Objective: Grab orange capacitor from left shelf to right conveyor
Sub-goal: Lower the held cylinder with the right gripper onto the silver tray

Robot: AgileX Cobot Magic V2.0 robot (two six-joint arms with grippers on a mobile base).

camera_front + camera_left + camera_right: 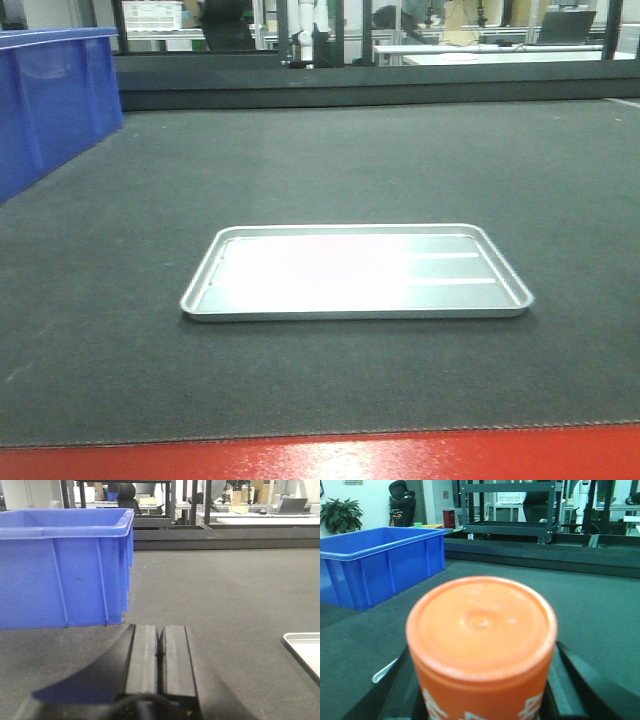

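Note:
The orange capacitor fills the right wrist view, on its side, with its flat rimmed top toward the camera and white print on its side. My right gripper is shut on it, with dark fingers on either side, above the dark conveyor. My left gripper is shut and empty, low over the conveyor. The front view shows the conveyor with its red front edge; neither gripper nor the capacitor shows there. The left shelf is out of view.
A shallow silver tray lies mid-belt; its corner shows in the left wrist view and its edge in the right wrist view. A blue bin stands at the belt's far left, also seen from the left wrist and right wrist.

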